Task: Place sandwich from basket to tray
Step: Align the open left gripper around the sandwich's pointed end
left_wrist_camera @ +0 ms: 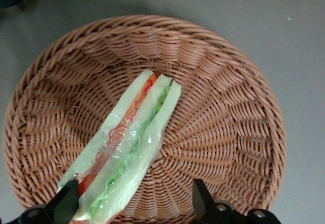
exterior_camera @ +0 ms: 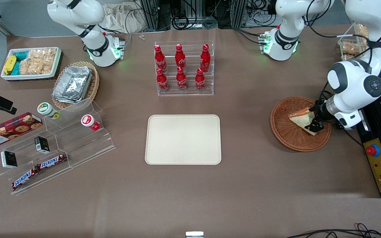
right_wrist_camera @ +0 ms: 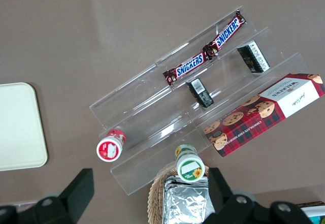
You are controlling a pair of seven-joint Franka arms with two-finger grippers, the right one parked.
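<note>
1. The tray (exterior_camera: 183, 139) lies flat at the centre of the front frame, with nothing on it, well apart from the basket.
2. The basket (exterior_camera: 284, 132) sits at the right of the front frame, toward the working arm's end of the table. The sandwich (exterior_camera: 301, 118) is in it, standing on edge with its filling layers turned upward.
3. The gripper (exterior_camera: 313, 126) is above the basket at the sandwich's wide end. Its two fingers are spread apart: one finger (left_wrist_camera: 66, 201) is over the wrapped bread, the other stands clear with bare wicker between it and the sandwich (left_wrist_camera: 133, 142). Nothing is gripped yet.
4. Handling, as a judgement: the wedge looks light and soft, and its clear wrap is probably slippery. A hard squeeze would likely crush the bread or push the filling out.
5. The best hold seems to be across the two flat bread faces near the thick end, closing gently.
</note>
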